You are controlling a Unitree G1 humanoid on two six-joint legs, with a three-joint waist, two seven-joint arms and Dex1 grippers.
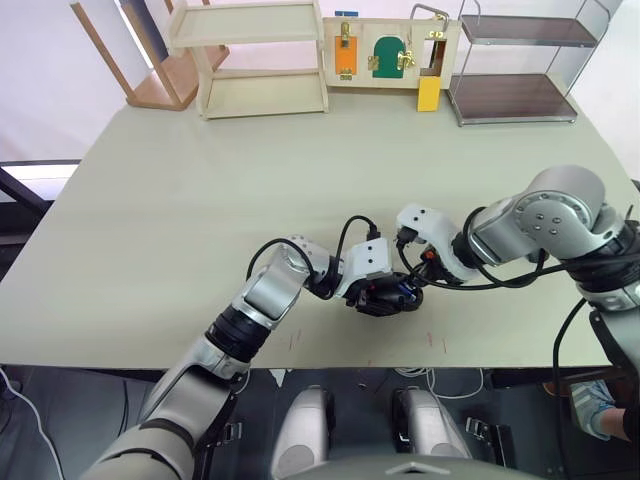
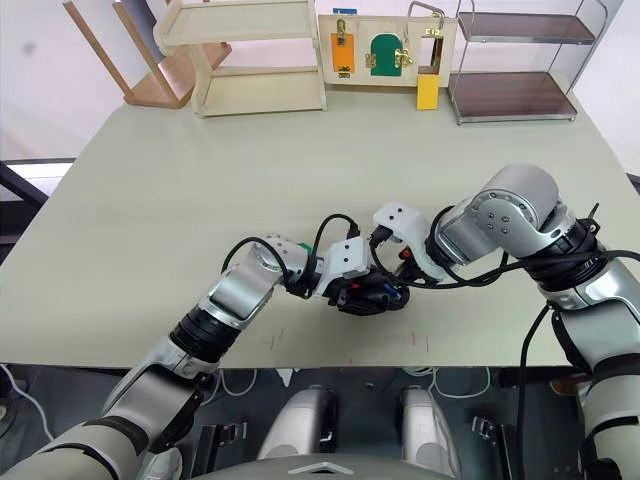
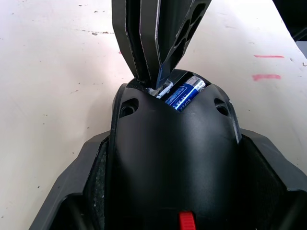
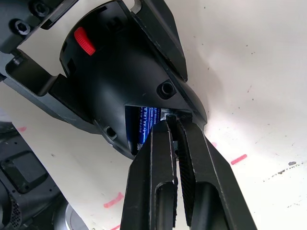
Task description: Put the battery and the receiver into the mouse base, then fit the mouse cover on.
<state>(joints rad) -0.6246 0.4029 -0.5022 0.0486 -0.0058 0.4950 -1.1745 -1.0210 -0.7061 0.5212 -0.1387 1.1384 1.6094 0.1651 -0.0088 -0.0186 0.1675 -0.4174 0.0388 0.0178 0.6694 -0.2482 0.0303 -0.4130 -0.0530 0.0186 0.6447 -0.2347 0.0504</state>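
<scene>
My left gripper [image 1: 383, 299] grips the mouse base [image 3: 172, 143], a black oval body with a red part [image 3: 188, 221], and holds it just above the table near the front edge. The blue battery [image 3: 185, 94] lies in the open compartment. My right gripper [image 4: 171, 123] points into that compartment beside the battery, its fingers [image 3: 144, 43] pressed together on a tiny silvery piece, the receiver [image 3: 163, 88]. The receiver's tip touches the slot next to the battery. The mouse cover is out of view.
At the table's [image 1: 180, 220] back stand a wooden shelf [image 1: 260, 60], a latch board [image 1: 385, 50] with a yellow block [image 1: 428, 93], and a wire rack [image 1: 520, 65]. Small red marks [image 1: 436, 343] lie near the front edge.
</scene>
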